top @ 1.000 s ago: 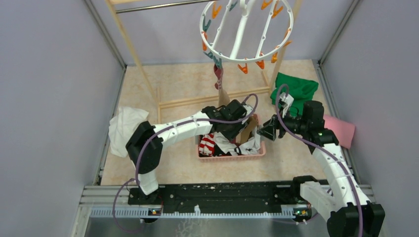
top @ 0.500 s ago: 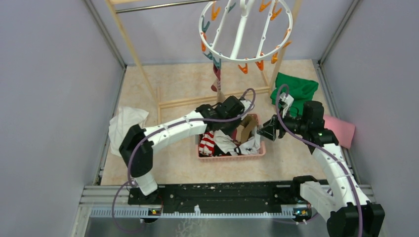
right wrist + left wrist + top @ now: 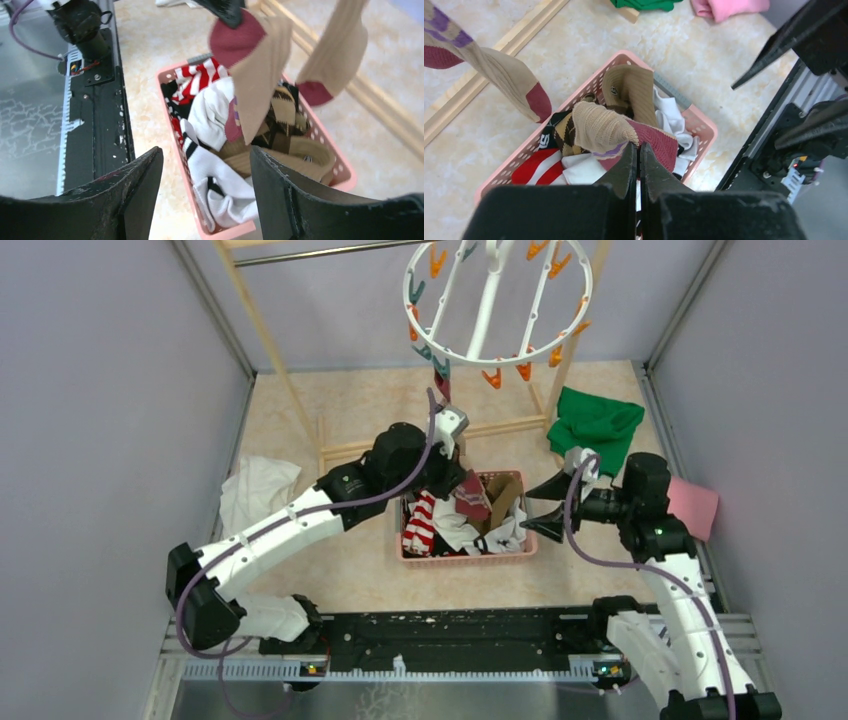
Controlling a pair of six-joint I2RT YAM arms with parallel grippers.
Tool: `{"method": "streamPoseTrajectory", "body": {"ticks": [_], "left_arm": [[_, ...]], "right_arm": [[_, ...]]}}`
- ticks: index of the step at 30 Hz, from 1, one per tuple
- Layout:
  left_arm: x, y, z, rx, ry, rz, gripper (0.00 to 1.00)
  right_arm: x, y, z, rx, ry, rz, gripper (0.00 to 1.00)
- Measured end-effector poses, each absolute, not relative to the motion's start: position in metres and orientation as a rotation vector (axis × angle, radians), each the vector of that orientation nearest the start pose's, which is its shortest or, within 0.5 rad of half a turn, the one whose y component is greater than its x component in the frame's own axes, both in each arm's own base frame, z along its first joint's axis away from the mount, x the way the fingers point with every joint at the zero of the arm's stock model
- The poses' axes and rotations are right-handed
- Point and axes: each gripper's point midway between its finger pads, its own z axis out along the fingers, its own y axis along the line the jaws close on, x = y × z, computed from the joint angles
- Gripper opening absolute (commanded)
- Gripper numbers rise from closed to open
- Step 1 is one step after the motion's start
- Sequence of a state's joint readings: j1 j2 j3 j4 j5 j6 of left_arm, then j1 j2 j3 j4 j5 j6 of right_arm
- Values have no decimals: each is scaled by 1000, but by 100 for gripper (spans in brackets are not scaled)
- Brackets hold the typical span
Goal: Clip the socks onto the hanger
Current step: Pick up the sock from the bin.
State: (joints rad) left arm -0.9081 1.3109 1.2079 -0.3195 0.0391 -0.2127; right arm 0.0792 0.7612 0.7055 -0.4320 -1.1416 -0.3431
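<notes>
The hanger [image 3: 497, 302], a white ring with orange and teal pegs, hangs at the top; a tan and maroon sock [image 3: 440, 390] hangs from one peg. My left gripper [image 3: 452, 478] is shut on another tan and maroon sock [image 3: 472, 496] and holds it above the pink basket [image 3: 470, 558]. In the left wrist view the gripper [image 3: 639, 146] pinches that sock [image 3: 604, 127]. My right gripper [image 3: 540, 505] is open and empty beside the basket's right end; its wrist view [image 3: 205, 155] shows the held sock [image 3: 260, 75], a white black-banded sock [image 3: 220, 185] and a red-and-white striped sock [image 3: 200, 75].
A green cloth [image 3: 595, 420] and a pink cloth [image 3: 692, 502] lie at the right, a white cloth [image 3: 255, 495] at the left. The wooden rack frame [image 3: 270, 340] stands behind, its base bar [image 3: 380, 447] on the floor behind the basket.
My left gripper rose out of the basket with the tan and maroon sock. My right gripper rose a little and opened wider.
</notes>
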Motion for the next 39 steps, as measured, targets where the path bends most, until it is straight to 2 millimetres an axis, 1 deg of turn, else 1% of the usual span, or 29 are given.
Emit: {"method": "streamPoseTrajectory", "body": {"ticks": [2,4,7,9,11,13,14,15,17,20,22,24,25,28,30,32,33,35,36,39], "left_arm": [[243,-334,270,698,1931,-798,0],[243,-334,275,674,1921,-835,0],[238,-331,289,650,1893,-897,0],[235,-326,297,633,1871,-928,0],[230,-314,299,613,1862,-954,0],[226,-298,289,574,1880,-970,0],[225,-289,280,548,1900,-975,0],[224,-281,268,524,1926,-980,0],[220,-265,237,463,2001,-983,0],[210,-249,189,388,2130,-979,0],[201,-242,165,347,2211,-968,0],[197,-236,153,313,2258,-950,7],[196,-232,149,292,2276,-933,10],[197,-227,147,260,2287,-905,22],[197,-226,146,250,2296,-897,27],[196,-226,145,245,2302,-901,29],[195,-226,146,245,2302,-906,25],[195,-230,150,245,2291,-937,7],[195,-232,154,244,2276,-956,0],[197,-239,173,246,2199,-1026,0]], "right_arm": [[178,172,239,-1098,1470,965,65],[172,174,242,-1151,1389,960,66],[168,179,244,-1208,1301,948,66],[168,183,245,-1231,1273,944,65],[167,189,245,-1261,1251,950,65],[165,196,242,-1285,1243,964,65],[165,198,242,-1291,1238,965,64],[166,200,241,-1293,1234,966,64],[167,201,236,-1284,1244,963,64],[172,201,228,-1266,1282,949,62],[176,200,223,-1264,1300,935,60],[178,202,218,-1274,1313,930,57],[178,204,215,-1284,1316,934,55],[176,215,204,-1326,1329,957,50],[174,223,197,-1357,1332,967,49],[173,232,189,-1392,1337,971,49],[173,236,185,-1409,1339,970,50],[174,243,178,-1433,1348,972,50],[177,246,177,-1441,1354,969,50],[187,253,176,-1448,1371,959,54]]}}
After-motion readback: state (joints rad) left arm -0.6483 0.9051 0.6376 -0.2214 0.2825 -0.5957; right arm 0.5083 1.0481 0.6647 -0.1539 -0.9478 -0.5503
